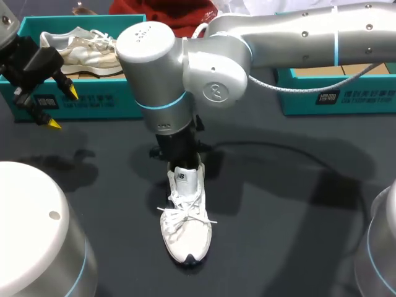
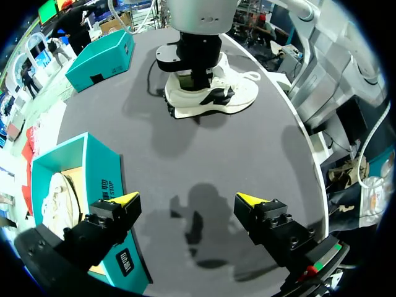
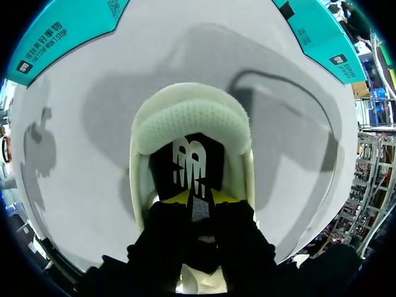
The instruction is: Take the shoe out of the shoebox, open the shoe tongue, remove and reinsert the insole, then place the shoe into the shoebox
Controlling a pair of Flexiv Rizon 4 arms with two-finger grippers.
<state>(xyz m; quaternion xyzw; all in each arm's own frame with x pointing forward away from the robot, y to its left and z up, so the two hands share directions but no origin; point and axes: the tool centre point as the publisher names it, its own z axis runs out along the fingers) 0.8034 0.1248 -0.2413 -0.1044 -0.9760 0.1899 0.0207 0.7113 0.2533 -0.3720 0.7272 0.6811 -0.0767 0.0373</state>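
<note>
Shoe [image 1: 185, 229]: upright on its sole on the table [image 1: 278, 204], long axis running toward and away from the robot, toe nearest the robot, heel farthest.
Right end effector [image 3: 200, 198]: straight above the shoe's opening, pointing down into it, yellow tips drawn close and starting to open behind the tongue [image 1: 184, 177].
Tongue: standing up from the laces, just under the right wrist.
Insole [image 3: 185, 161]: dark, lying in the shoe, between the tongue and the heel collar.
Key relation: tongue not held, at the lace side of the opening, with the right fingers behind it inside the opening and starting to spread.
Left end effector [image 1: 62, 109]: well apart from the shoe, beyond its heel and off to the left, fingers spread wide, grasping nothing.
Nearer arm: right, already at the shoe.
Shoebox with spare shoe [image 1: 93, 102]: beyond the shoe's heel, to the left, just by the left end effector.
Other shoebox [image 1: 346, 99]: beyond the shoe's heel, to the right, under the right arm.
Open room: bare table on both sides of the shoe and ahead of its toe.
</note>
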